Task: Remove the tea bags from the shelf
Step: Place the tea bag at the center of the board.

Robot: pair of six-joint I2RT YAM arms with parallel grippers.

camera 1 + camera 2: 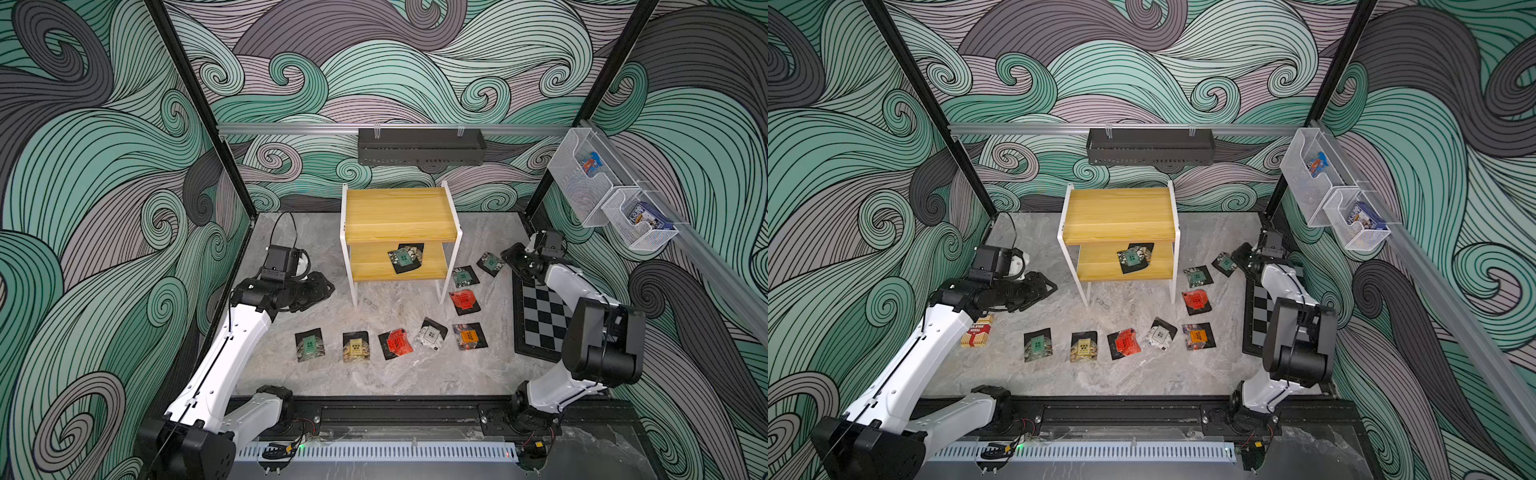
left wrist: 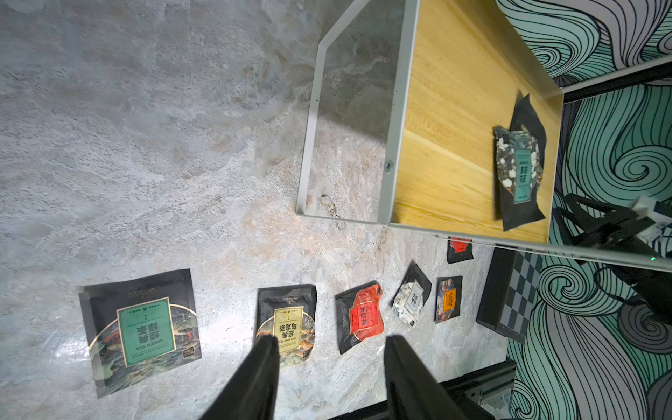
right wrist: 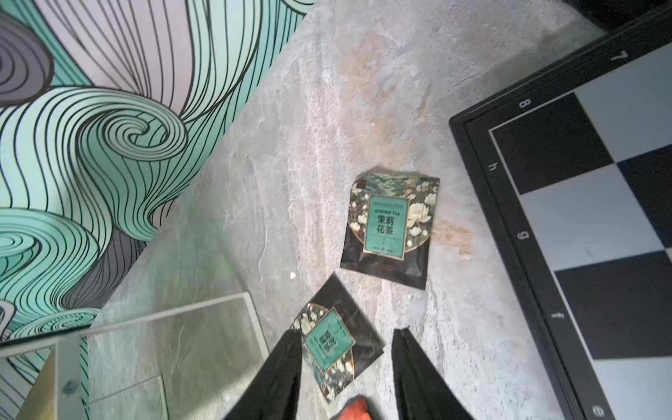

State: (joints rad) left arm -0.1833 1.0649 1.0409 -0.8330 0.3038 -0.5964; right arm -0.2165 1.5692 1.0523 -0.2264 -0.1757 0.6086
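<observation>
The shelf (image 1: 399, 212) with yellow boards and white legs stands at the back middle. On its lower board a teal-labelled tea bag (image 1: 405, 257) lies on top of a black one; the left wrist view shows them too (image 2: 518, 171). Several tea bags lie flat on the table in front of and to the right of the shelf. My left gripper (image 2: 331, 340) hovers open and empty left of the shelf. My right gripper (image 3: 345, 336) is open, right of the shelf, over a teal tea bag (image 3: 329, 343) that lies loose on the table. Another teal tea bag (image 3: 391, 225) lies beside it.
A chessboard (image 1: 540, 320) lies at the right under my right arm. A red-and-cream striped box (image 1: 978, 331) sits by my left arm. A dark grey tray (image 1: 420, 146) hangs on the back wall. Clear bins (image 1: 590, 178) with blue packets hang on the right wall.
</observation>
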